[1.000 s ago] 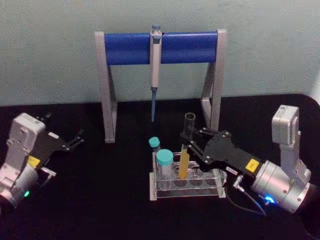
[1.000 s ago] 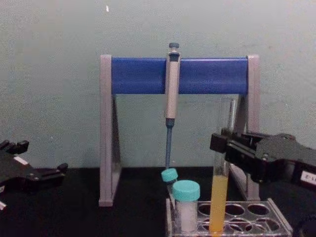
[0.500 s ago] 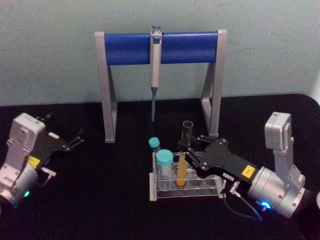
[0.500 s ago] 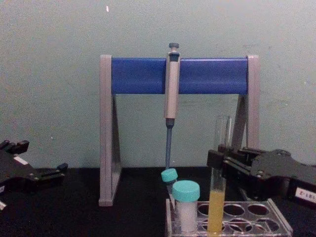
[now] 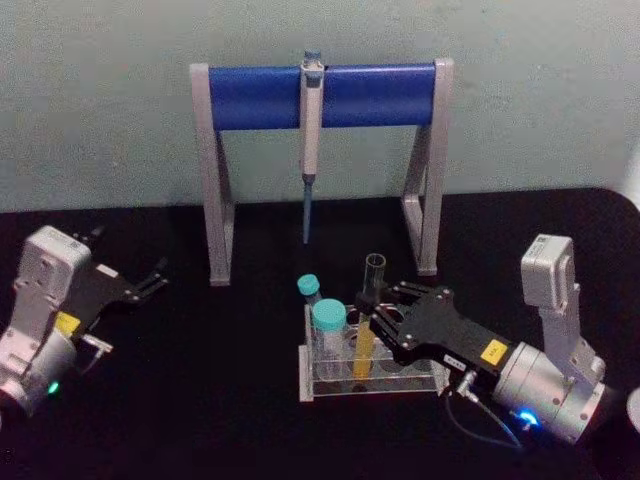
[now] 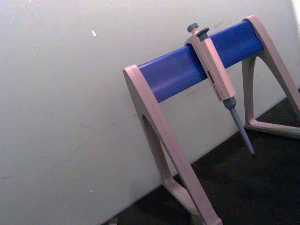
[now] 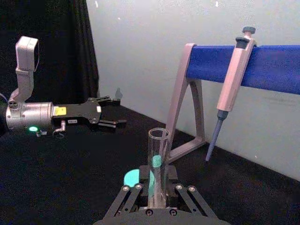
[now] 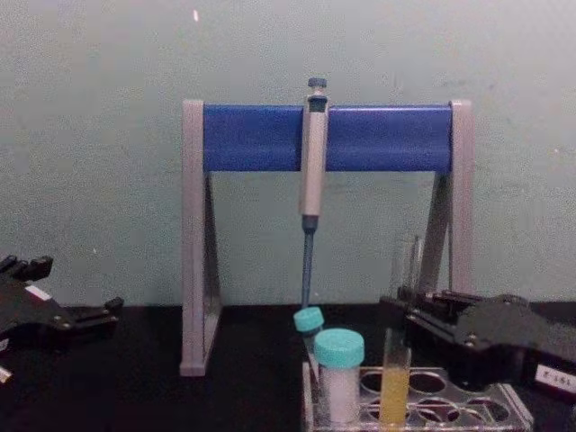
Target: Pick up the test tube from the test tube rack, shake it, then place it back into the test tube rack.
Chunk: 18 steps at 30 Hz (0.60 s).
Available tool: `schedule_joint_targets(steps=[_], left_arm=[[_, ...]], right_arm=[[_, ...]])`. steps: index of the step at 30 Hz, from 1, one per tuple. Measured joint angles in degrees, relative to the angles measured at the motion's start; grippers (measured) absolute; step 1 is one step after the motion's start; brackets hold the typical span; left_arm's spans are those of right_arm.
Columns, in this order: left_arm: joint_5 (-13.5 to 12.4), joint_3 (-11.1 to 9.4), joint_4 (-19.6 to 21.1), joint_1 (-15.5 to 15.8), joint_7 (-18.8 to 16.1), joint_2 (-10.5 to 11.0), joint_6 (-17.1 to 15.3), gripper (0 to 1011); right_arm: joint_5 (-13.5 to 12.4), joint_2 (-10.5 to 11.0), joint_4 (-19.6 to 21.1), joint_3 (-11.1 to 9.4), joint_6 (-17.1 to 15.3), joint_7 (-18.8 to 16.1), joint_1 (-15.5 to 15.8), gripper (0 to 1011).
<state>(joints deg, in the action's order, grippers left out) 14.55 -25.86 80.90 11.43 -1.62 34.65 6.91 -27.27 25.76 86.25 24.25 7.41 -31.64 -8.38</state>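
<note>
The test tube [image 5: 368, 318], slim clear glass with yellow liquid in its lower part, stands upright in a hole of the test tube rack [image 5: 372, 378]. The rack is low, clear plastic, sitting on the black counter [image 5: 220, 400].

From the chest cam: the test tube [image 8: 399, 360] stands upright in the test tube rack [image 8: 504, 416] at the near right, yellow liquid in its lower part. The right gripper [image 8: 407, 317] reaches in from the right, closed around the tube above the liquid. Two teal-capped tubes [image 8: 339, 376] sit just left of it. The pipette [image 8: 311, 171] hangs on the blue-barred stand [image 8: 378, 137] behind. The left gripper [image 8: 85, 317] rests far left.
</note>
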Motion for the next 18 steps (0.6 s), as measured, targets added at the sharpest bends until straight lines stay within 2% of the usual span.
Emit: schedule_joint_targets(steps=[18], left_arm=[[0.0,0.0,0.0,0.0,0.0,0.0,0.0,1001]], right_arm=[[0.6,-0.5,-0.7,-0.1,-0.3,0.4,0.2,233]])
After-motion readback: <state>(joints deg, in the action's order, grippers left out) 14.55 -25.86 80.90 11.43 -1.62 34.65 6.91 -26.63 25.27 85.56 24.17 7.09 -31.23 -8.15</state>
